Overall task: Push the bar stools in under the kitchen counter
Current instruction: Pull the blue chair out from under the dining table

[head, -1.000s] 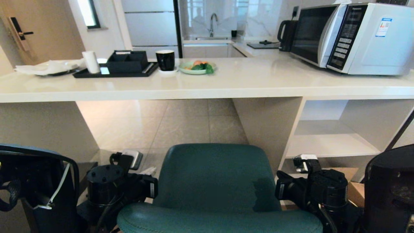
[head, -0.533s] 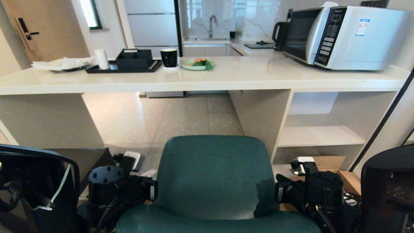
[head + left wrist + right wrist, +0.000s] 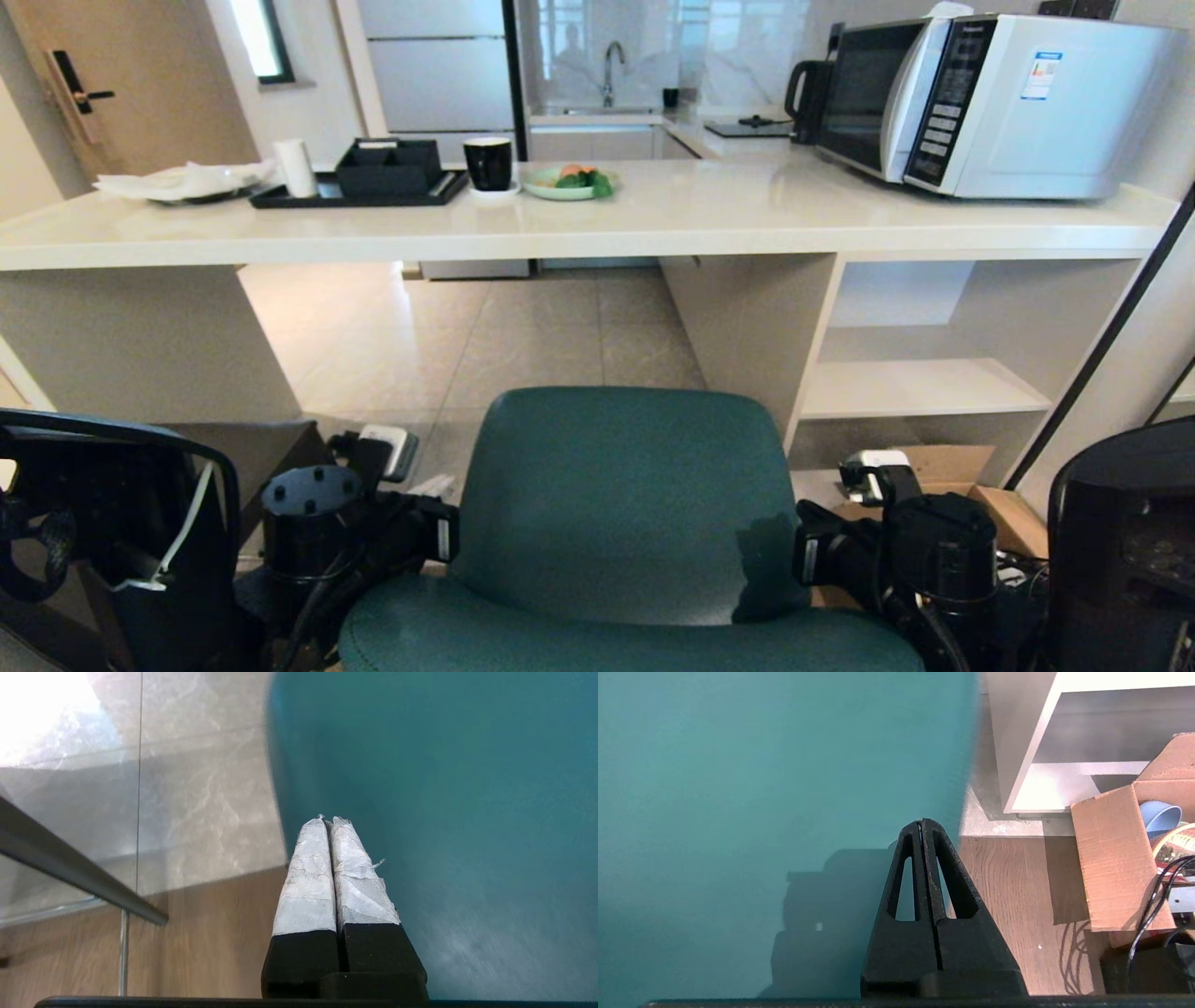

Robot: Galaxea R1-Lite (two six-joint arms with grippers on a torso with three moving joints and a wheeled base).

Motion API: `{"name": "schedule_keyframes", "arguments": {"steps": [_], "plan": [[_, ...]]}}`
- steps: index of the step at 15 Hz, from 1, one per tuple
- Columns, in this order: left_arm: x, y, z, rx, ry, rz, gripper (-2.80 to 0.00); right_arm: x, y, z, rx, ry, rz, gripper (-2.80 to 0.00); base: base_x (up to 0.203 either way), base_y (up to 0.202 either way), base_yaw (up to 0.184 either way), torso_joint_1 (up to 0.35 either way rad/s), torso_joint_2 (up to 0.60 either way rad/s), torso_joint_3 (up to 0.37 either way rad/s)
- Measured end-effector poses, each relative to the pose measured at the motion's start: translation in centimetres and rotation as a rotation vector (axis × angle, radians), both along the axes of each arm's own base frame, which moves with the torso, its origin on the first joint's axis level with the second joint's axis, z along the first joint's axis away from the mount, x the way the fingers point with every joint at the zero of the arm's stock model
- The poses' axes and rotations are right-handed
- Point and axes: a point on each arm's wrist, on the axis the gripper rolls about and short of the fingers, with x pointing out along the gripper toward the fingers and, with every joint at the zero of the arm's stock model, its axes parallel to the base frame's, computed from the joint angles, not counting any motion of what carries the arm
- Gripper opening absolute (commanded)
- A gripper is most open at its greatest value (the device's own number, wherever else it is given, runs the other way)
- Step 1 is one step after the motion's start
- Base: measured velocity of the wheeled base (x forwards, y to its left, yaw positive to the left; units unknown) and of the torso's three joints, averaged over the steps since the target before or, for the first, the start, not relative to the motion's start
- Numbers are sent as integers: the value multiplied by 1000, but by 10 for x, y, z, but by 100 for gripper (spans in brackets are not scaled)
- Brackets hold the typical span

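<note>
The teal bar stool (image 3: 621,504) fills the bottom centre of the head view, its low back towards me and facing the gap under the kitchen counter (image 3: 653,229), a thick white slab. My left gripper (image 3: 330,822) is shut, its tape-wrapped fingers lying against the left edge of the teal stool (image 3: 444,812). On the other side my right gripper (image 3: 921,823) is shut too, with its black fingers against the right edge of the teal stool (image 3: 761,788). Both wrists flank the backrest in the head view. Nothing is held in either gripper.
Open white shelves (image 3: 920,387) and a grey panel (image 3: 747,336) bound the gap on the right, another grey panel (image 3: 131,345) on the left. A cardboard box (image 3: 1111,858) lies on the floor by the shelves. A microwave (image 3: 1008,103), black tray (image 3: 359,191), cup (image 3: 488,163) and plate (image 3: 565,182) stand on the counter.
The whole head view has shifted: the counter now looks smaller and farther, with more of the shelves and the box showing. Both grippers stay shut at the stool's sides.
</note>
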Motion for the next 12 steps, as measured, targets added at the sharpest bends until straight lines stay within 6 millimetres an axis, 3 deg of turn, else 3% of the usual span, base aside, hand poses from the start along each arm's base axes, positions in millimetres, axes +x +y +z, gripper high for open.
{"name": "schedule_keyframes", "arguments": {"steps": [12], "plan": [[33,0,-9,-12,-33,36,-280,-15,1,23,5,-66,53,-280,0,0,0,0,0,0]]}}
